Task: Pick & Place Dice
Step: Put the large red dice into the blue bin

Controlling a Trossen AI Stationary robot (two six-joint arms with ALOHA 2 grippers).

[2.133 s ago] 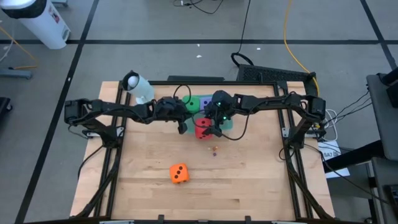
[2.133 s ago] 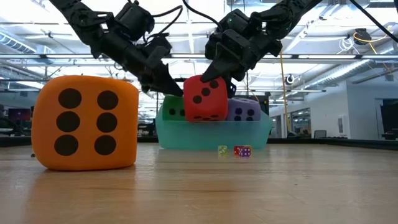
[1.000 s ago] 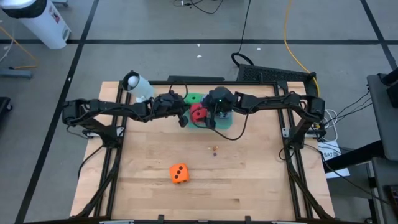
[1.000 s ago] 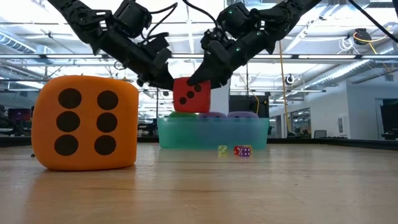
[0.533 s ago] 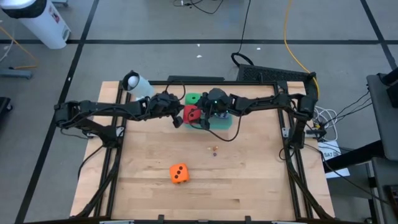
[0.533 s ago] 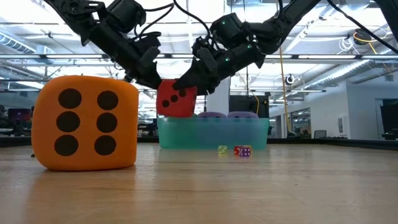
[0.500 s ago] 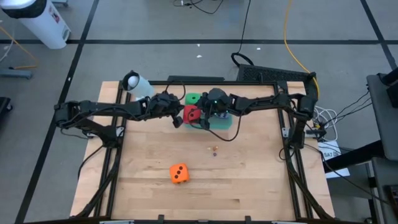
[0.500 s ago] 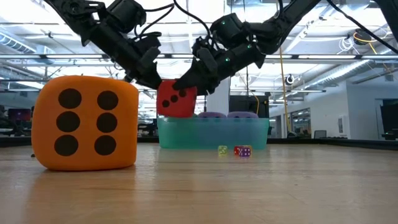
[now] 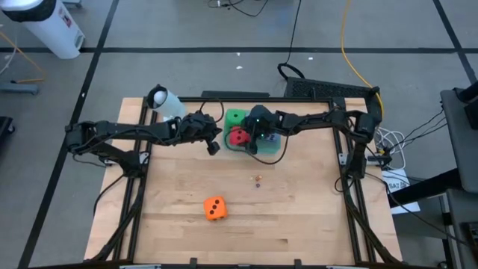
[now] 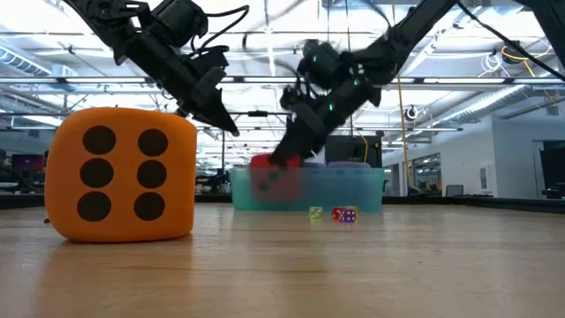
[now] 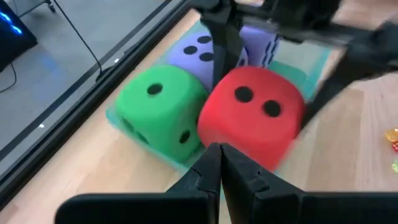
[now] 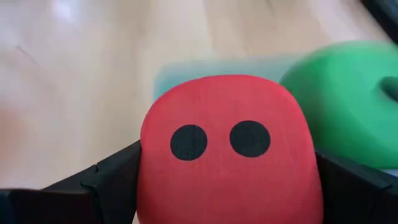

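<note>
The red die (image 9: pixel 237 136) is in my right gripper (image 9: pixel 243 139), low inside the teal bin (image 9: pixel 267 149) at the table's far middle. It sits beside the green die (image 9: pixel 236 117) and a purple die (image 11: pixel 204 48), which lie in the bin. In the low view the red die (image 10: pixel 269 178) shows blurred behind the bin wall (image 10: pixel 353 190). My left gripper (image 11: pixel 219 167) is shut and hovers just left of the bin, apart from the red die (image 11: pixel 252 115). The orange die (image 9: pixel 215 208) rests on one face on the near table. My right gripper pinches the red die between its two fingers (image 12: pixel 118 174), on two opposite side faces (image 12: pixel 149 180). The two-pip face points at the wrist camera. The fingers slant down from above and the table's right. The die is down in the bin; whether it rests on the bottom I cannot tell.
Some tiny coloured dice (image 9: pixel 258 179) lie on the wood in front of the bin. A white roll (image 9: pixel 166 104) stands at the far left corner. The wide wooden top between the bin and the orange die (image 10: pixel 124 172) is bare.
My right gripper has carried the red die down and a little toward the table's right, from above the bin's left rim into the bin beside the green die. My left gripper has stayed at its height left of the bin, and the die has drawn away from it.
</note>
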